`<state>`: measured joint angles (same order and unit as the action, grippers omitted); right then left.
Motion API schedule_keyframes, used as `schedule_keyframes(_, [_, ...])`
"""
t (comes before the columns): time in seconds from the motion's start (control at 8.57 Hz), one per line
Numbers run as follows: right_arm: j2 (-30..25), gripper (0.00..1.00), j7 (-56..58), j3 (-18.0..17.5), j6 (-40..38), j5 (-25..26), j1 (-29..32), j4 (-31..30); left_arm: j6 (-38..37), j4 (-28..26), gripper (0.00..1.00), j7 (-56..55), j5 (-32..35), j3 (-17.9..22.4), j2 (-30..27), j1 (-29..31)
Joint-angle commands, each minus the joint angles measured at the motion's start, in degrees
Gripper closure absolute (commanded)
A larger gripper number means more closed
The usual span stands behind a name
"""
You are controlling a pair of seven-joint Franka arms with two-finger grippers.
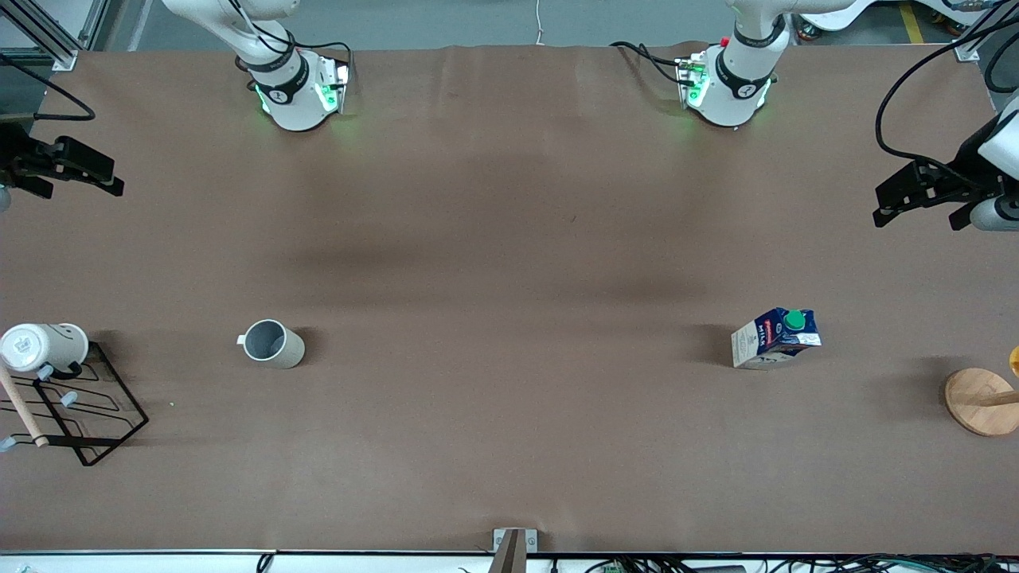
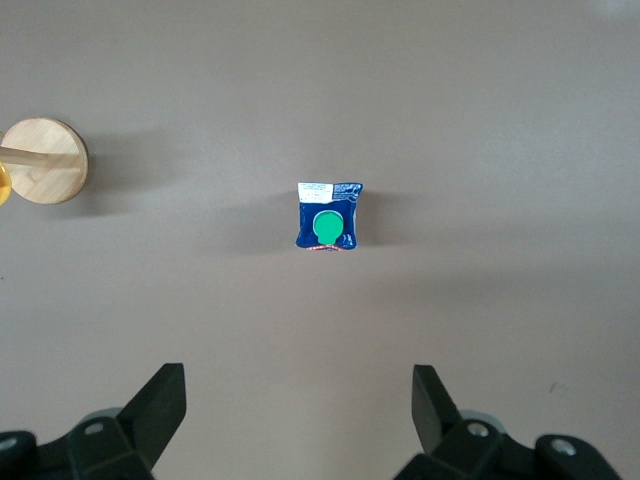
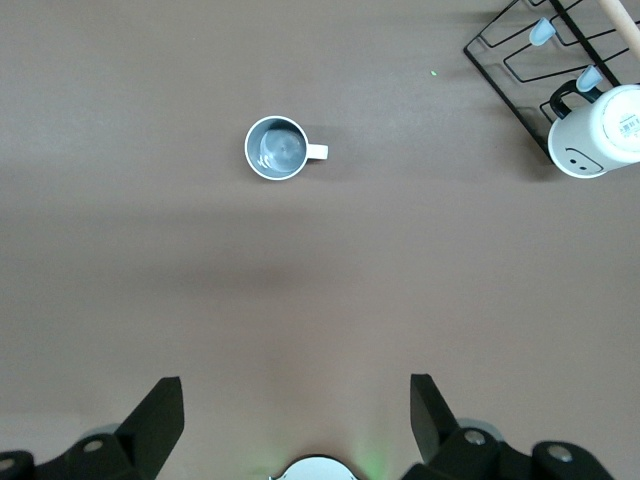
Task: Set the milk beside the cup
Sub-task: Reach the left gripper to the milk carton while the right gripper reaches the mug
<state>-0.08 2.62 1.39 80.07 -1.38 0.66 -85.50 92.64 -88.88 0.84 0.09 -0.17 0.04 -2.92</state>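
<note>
The milk [image 1: 776, 338] is a dark-blue and white carton with a green cap. It stands upright on the table toward the left arm's end and also shows in the left wrist view [image 2: 326, 216]. The cup [image 1: 273, 344] is a beige-grey mug with a grey inside. It stands upright toward the right arm's end and also shows in the right wrist view [image 3: 277, 147]. My left gripper [image 1: 915, 216] is open and empty, high over the table's end [image 2: 298, 400]. My right gripper [image 1: 80, 187] is open and empty, high over the other end [image 3: 296, 405].
A black wire rack [image 1: 103, 422] holds a white cup [image 1: 44, 346] with a printed bottom at the right arm's end. They also show in the right wrist view, the rack [image 3: 510, 50] and the white cup [image 3: 597, 132]. A round wooden stand [image 1: 983, 400] [image 2: 45, 160] sits beside the milk.
</note>
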Motion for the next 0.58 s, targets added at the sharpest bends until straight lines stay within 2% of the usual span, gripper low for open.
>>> schedule_keyframes(0.0, [-0.4, 0.0, -0.3, 0.0, 1.2, -0.3, 0.0, -0.1, -0.2, 0.7, 0.0, -0.7, 0.3, -0.3, 0.1, 0.4])
schedule_keyframes(0.23, [0.2, 0.0, -0.3, -0.1, 4.0, -0.5, -0.9, -0.6, -0.1, 0.2, 0.0, -0.7, -0.2, -0.2, 0.0, 0.6])
schedule_keyframes(0.47, [5.2, 0.0, -4.4, -0.2, 10.7, -0.8, -3.0, -1.2, -0.4, -1.0, 0.0, -0.9, -0.3, -0.1, 0.5, 2.3])
